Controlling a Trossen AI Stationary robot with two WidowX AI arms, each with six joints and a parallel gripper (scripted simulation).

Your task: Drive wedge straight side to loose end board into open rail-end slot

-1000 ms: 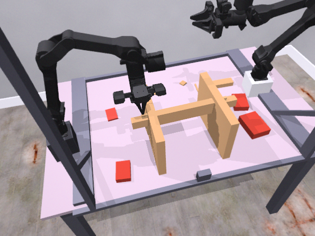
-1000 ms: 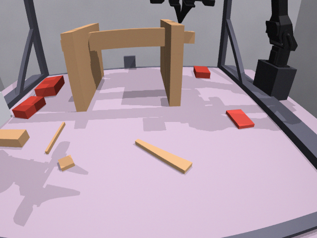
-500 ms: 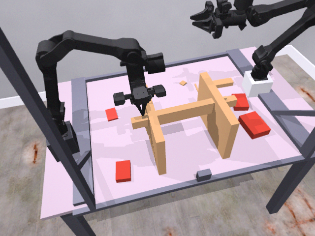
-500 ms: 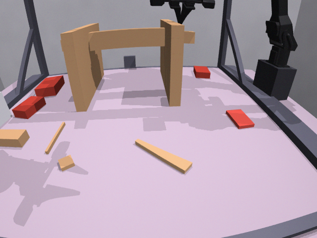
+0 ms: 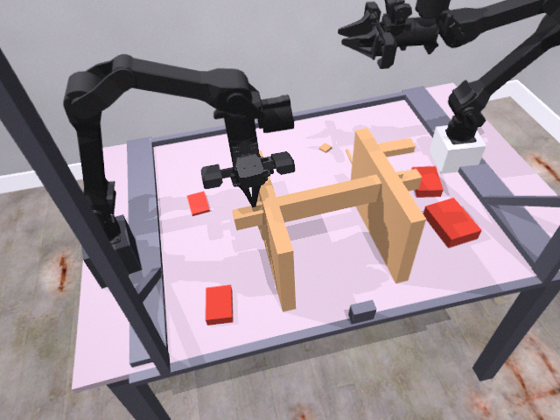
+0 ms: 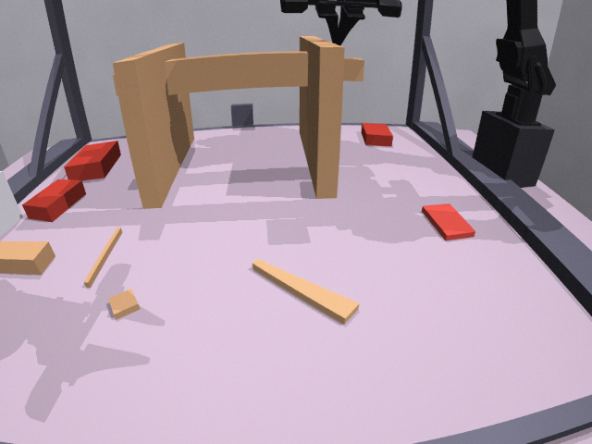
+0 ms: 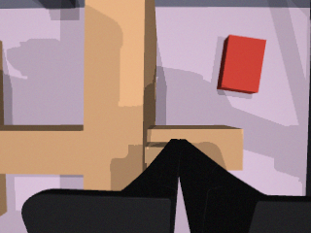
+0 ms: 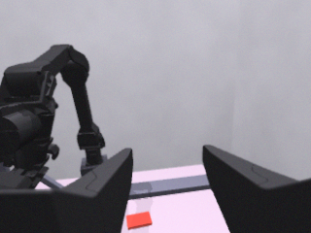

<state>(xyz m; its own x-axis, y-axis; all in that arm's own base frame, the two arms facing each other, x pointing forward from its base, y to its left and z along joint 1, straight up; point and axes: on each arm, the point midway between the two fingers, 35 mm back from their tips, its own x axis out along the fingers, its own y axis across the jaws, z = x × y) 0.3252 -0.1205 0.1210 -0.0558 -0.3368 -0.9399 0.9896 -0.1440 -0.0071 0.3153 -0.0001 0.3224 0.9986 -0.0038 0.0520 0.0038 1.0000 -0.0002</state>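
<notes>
wedge (image 6: 305, 288) live: one tapered piece lies flat on the table; whether another is in the slot is hard to tell.

both end boards, the far end board (image 5: 388, 212) (image 6: 143, 119) and the likely loose end board (image 5: 285, 276) (image 6: 328, 119) (image 7: 102, 63), stand upright, broad, smooth, pale-tan slabs. the squared rail (image 5: 330, 199) (image 6: 239, 71) (image 7: 44, 150) spans them, its end poking through, no gap plain at the loose side; tightness and the far wedging can't be confirmed. the right gripper (image 5: 342, 37) (image 8: 167, 153) hangs away, parted, nothing between. the left gripper (image 5: 254, 206) (image 6: 338, 43) (image 7: 177, 146) is clenched on nothing visible, tips over the rail's end, probably for pressing. what's left, seemingly: finish driving, then back off.
</notes>
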